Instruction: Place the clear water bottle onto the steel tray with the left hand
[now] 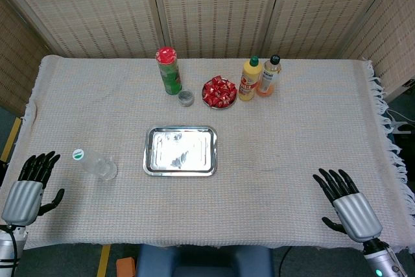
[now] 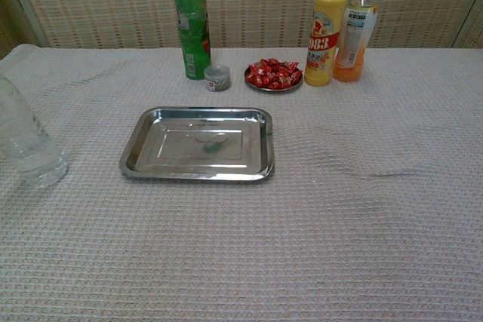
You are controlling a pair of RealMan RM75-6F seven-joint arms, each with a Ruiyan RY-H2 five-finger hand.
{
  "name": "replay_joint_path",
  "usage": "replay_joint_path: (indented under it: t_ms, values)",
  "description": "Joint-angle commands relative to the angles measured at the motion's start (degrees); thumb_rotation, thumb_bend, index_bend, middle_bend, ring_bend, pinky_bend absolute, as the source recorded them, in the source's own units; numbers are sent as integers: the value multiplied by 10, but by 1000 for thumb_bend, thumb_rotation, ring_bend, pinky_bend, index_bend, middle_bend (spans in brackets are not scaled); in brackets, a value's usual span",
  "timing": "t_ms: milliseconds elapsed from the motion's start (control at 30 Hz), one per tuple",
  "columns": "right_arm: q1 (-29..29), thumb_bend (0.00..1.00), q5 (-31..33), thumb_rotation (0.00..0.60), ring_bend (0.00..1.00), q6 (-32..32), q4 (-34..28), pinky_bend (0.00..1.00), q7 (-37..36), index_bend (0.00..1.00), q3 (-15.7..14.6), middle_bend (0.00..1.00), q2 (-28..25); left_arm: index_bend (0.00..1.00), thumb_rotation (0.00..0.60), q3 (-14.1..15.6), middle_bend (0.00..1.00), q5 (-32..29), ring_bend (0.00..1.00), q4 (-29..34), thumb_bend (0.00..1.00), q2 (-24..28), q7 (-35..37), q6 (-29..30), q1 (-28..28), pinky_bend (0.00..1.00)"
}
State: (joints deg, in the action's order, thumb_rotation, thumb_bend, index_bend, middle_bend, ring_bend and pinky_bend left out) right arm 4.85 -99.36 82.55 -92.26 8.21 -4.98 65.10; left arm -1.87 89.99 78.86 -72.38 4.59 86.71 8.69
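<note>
The clear water bottle [image 1: 95,164] with a green-marked white cap stands upright on the tablecloth, left of the steel tray [image 1: 180,151]. In the chest view the bottle [image 2: 27,145] is at the left edge and the empty tray [image 2: 198,145] is in the middle. My left hand [image 1: 29,186] hovers at the table's front left corner, fingers spread, empty, a short way left of the bottle. My right hand [image 1: 345,202] hovers at the front right, fingers spread and empty. Neither hand shows in the chest view.
At the back stand a green can with red lid [image 1: 169,71], a small tin [image 1: 186,98], a bowl of red candies [image 1: 219,92], a yellow bottle [image 1: 249,79] and an orange drink bottle [image 1: 269,76]. Wicker screens stand behind the table.
</note>
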Motion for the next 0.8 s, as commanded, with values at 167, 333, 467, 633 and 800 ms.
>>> replay_joint_path:
  t_ms: [167,333,467,633,800]
  values:
    - [-2,55,-10,600,0,13,4,0,-10,0,0,0,2,0,600,-7,0,2,0,-19,378,-22,59,11,2,55]
    - [1,55,-26,600,0,20,13,0,-28,0,-5,0,-2,0,600,-10,0,-2,0,-32,374,-53,211,18,0,65]
    - [4,55,-39,600,0,24,19,0,-45,0,-9,0,-7,0,600,-25,0,-21,0,-37,366,-71,341,20,-2,70]
    - [3,55,-46,600,0,33,24,0,-55,0,-11,0,-7,0,600,-19,0,-36,0,-29,351,-64,488,-29,6,40]
    - [1,55,-53,600,0,40,26,0,-59,0,-14,0,-9,0,600,-24,0,-49,0,-56,350,-93,497,-55,16,24]
